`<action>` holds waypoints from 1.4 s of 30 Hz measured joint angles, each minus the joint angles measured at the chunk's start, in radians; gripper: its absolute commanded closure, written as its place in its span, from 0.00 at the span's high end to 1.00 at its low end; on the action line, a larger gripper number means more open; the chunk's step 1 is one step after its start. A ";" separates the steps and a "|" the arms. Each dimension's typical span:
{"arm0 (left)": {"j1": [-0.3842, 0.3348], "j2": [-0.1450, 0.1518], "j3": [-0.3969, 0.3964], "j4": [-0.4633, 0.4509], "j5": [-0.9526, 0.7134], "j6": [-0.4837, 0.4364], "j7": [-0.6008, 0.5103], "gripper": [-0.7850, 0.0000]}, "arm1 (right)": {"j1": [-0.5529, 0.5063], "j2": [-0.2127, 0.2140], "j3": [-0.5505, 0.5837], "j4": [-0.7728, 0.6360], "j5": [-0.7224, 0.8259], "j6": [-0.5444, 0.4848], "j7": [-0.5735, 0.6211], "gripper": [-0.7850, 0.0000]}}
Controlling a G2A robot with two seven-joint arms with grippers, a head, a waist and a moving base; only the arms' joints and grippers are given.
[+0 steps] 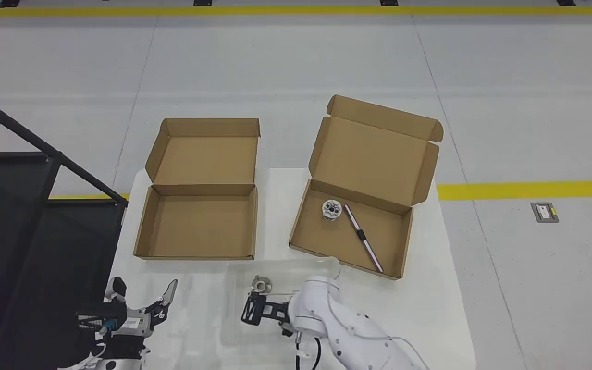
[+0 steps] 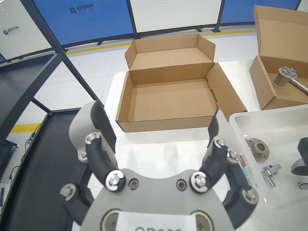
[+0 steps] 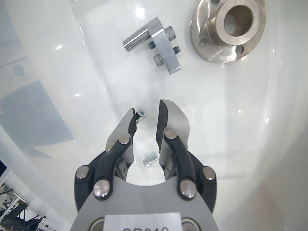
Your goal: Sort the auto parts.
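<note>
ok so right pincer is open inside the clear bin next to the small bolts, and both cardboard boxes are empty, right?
Not both. The top view shows the right-hand cardboard box holding a round metal part and a rod; only the left-hand cardboard box is empty. The rest stands: the right pincer is open in the clear bin beside the small bolts.

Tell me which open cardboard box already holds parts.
The brown cardboard box on the robot's right: it holds a round silver part and a long metal rod; the left box is empty.
</note>
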 measured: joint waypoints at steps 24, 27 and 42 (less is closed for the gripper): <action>0.000 0.000 0.000 0.000 0.000 0.000 0.000 1.00 | -0.035 0.028 0.063 -0.084 -0.020 0.002 0.019 0.23; 0.000 0.000 0.000 0.000 0.000 0.000 0.000 1.00 | -0.039 0.029 0.066 -0.091 -0.022 0.008 0.013 0.23; 0.000 0.000 0.000 0.000 0.000 0.000 0.000 1.00 | -0.032 0.021 0.021 -0.062 0.023 -0.036 0.025 0.26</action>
